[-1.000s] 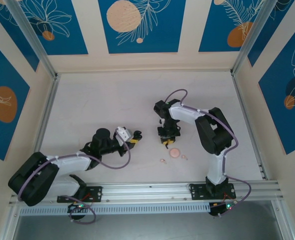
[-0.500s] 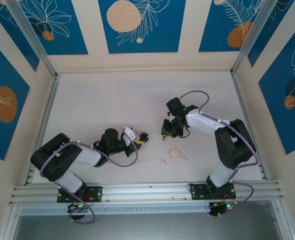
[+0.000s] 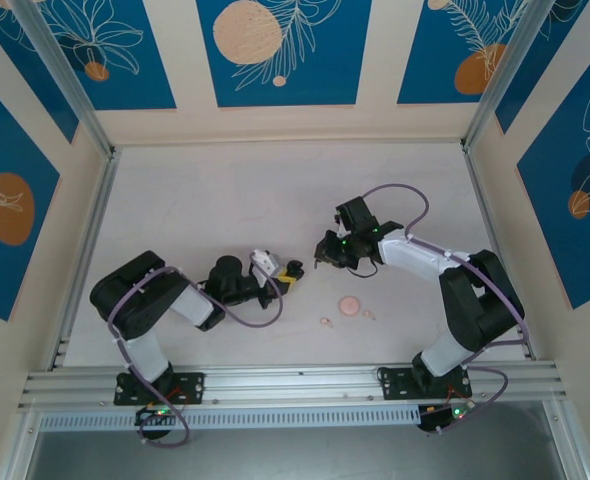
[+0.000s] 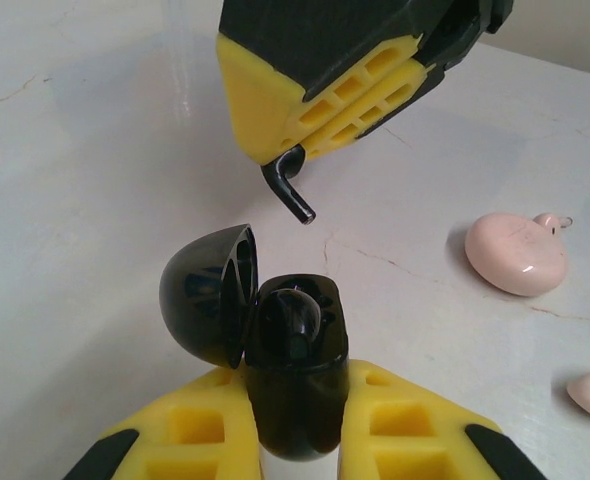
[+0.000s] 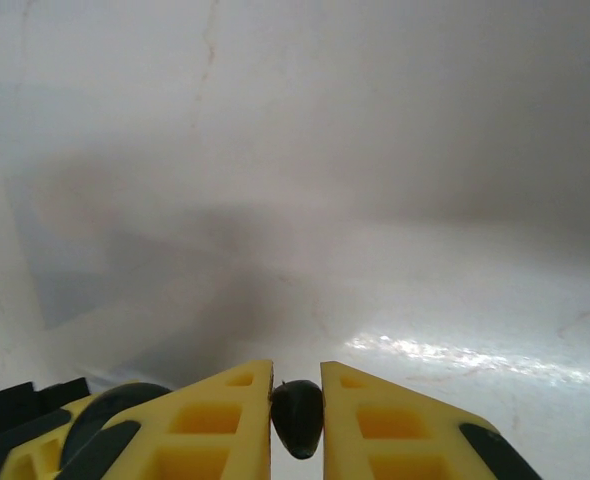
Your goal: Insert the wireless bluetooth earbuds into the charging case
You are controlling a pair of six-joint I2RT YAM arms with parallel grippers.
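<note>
My left gripper [image 4: 295, 385] is shut on the black charging case [image 4: 297, 410], held upright with its round lid [image 4: 207, 295] swung open to the left. One black earbud [image 4: 293, 320] sits in the case. Just above it hangs my right gripper [image 4: 287, 160], shut on a second black earbud [image 4: 289, 190] whose stem points down at the case. In the right wrist view that earbud [image 5: 297, 415] is pinched between the yellow fingers [image 5: 225, 420]. From above, the left gripper [image 3: 293, 270] and right gripper [image 3: 322, 262] nearly meet at mid-table.
A pale pink round case [image 3: 350, 304] lies closed on the table to the right of the grippers, with two pink earbuds [image 3: 326, 322] [image 3: 369, 315] beside it. In the left wrist view the pink case [image 4: 516, 252] is at the right.
My left gripper has carried the black case to the right. My right gripper has lifted away from the pink case and swung left, toward the left gripper, with the black earbud.
</note>
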